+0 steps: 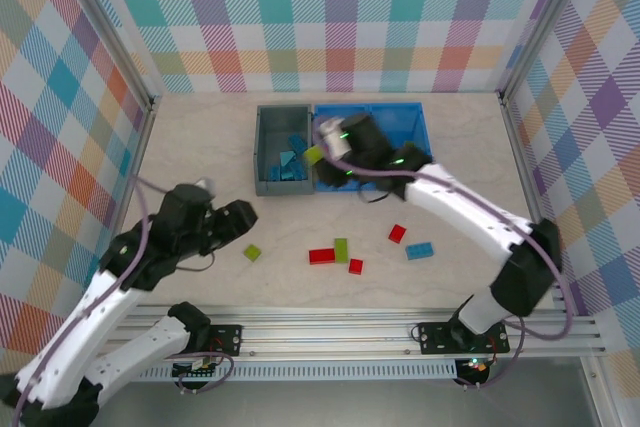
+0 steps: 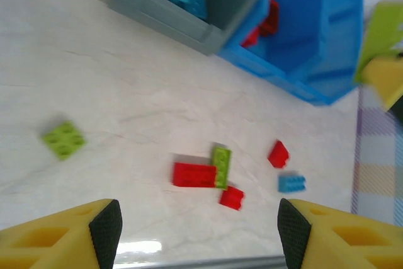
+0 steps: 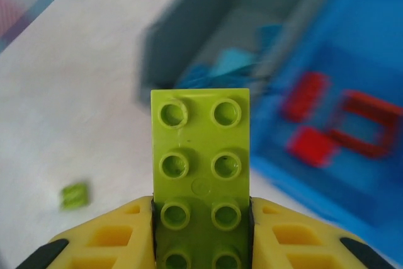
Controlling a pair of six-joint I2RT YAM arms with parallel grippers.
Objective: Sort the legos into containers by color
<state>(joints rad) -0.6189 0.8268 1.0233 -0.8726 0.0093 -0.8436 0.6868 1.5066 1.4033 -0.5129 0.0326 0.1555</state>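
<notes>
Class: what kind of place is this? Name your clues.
Likely a robot test cell in a lab: checked panel walls enclose a pale tabletop, with two robot arms bolted to a metal rail.

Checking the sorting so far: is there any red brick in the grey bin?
No, the grey bin holds light blue bricks, while the red bricks lie in the blue bin.

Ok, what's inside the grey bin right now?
Light blue bricks in the grey bin; no other colour shows. The lime brick in the right claw covers part of its edge.
</notes>
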